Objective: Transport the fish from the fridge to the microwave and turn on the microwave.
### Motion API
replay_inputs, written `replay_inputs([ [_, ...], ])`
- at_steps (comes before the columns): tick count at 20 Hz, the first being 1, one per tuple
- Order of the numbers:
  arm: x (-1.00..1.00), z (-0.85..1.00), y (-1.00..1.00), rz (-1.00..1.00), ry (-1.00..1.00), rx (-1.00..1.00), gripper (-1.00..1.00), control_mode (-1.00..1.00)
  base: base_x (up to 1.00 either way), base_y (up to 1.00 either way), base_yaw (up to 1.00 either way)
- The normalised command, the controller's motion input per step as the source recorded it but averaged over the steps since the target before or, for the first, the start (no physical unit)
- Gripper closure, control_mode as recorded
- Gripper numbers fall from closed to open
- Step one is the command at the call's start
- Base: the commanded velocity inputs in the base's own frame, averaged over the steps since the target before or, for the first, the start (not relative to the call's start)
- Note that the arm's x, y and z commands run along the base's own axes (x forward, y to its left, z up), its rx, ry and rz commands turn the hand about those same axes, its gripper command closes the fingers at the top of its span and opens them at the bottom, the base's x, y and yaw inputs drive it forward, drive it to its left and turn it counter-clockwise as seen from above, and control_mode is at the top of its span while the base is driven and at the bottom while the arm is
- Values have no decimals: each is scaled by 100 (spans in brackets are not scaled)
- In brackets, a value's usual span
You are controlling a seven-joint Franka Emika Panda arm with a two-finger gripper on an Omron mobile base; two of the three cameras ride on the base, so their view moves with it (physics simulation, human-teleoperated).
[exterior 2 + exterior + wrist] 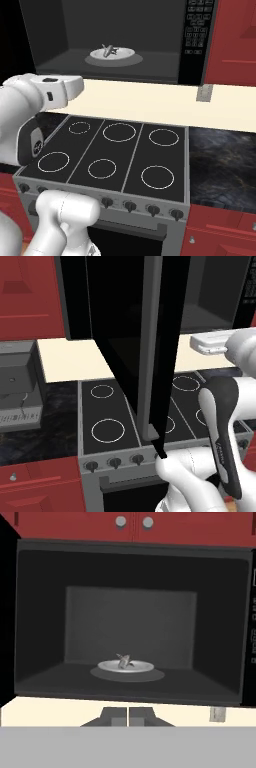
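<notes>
Fish point(124, 661) on plate point(140, 666) inside microwave point(40, 612), beyond closed gripper point(128, 718)

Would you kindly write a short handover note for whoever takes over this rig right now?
Hand: shut, holding nothing, out in front of the open microwave.
Fish: lies on the white plate inside the microwave, above the stove.
Microwave door: swung wide open.
Done: fish delivered into the microwave.
Left: close the door, then press start on the button panel.

The fish point(124, 660) lies on the plate point(142, 667) inside the open microwave point(40, 627).
</notes>
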Motion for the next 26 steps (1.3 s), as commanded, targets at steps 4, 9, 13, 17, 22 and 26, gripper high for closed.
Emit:
replay_inputs([
  [4,-60,0,18,1,0,-2,100,-100,0,0,0],
  [9,-42,2,27,5,2,-3,100,-100,0,0,0],
  [13,-42,11,24,9,2,0,100,-100,0,0,0],
  [17,-45,18,21,11,1,0,100,-100,0,0,0],
  [22,-46,6,28,10,1,0,100,-100,0,0,0],
  [26,-45,1,32,7,0,0,100,-100,0,0,0],
])
